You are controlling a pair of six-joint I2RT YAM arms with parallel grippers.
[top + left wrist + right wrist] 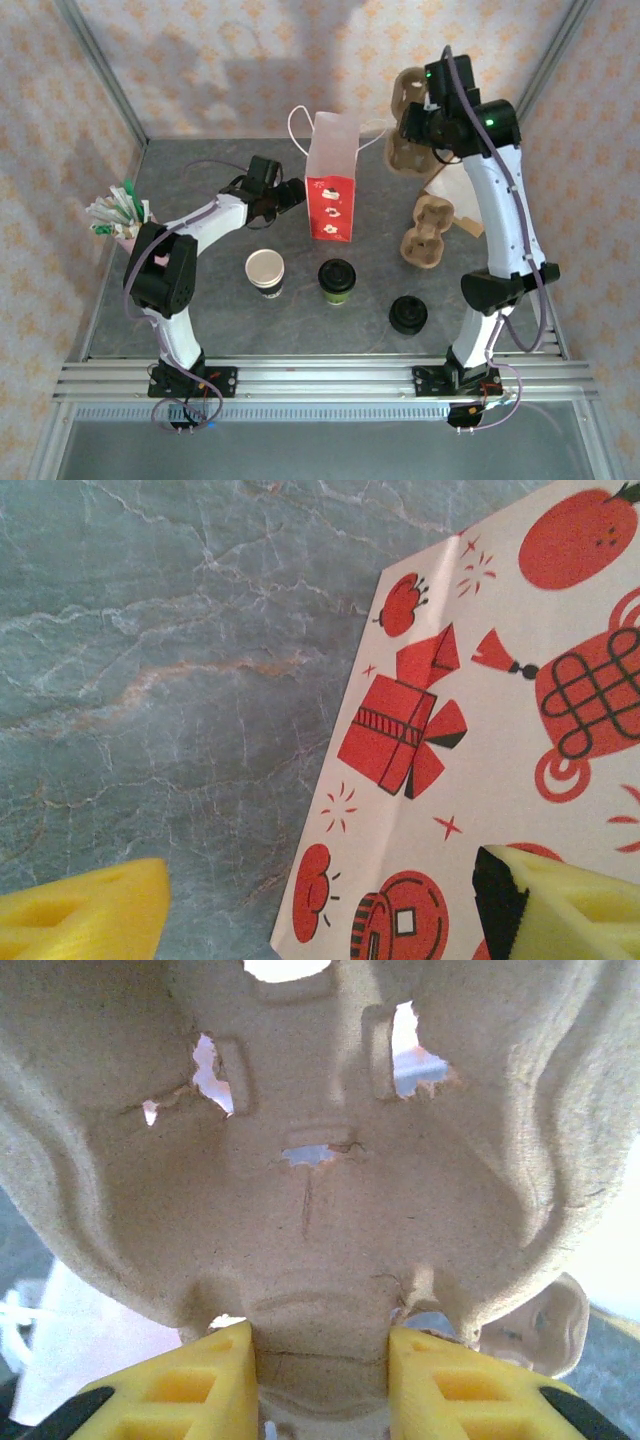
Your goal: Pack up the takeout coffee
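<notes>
Your right gripper [320,1385] is clenched on the edge of a moulded brown pulp cup carrier [320,1160], raised at the table's far right. Your left gripper [320,920] is released, jaws spread wide at the white, red-printed paper bag [480,730]. The lidded olive-brown takeout coffee [338,281] stands on the grey marbled table [200,320] just before the bag, apart from both grippers.

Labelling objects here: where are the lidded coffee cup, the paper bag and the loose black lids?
lidded coffee cup [338,273]: top external view, black lid.
paper bag [329,210]: top external view, red lower panel.
loose black lids [408,314]: top external view, topmost lid.
</notes>
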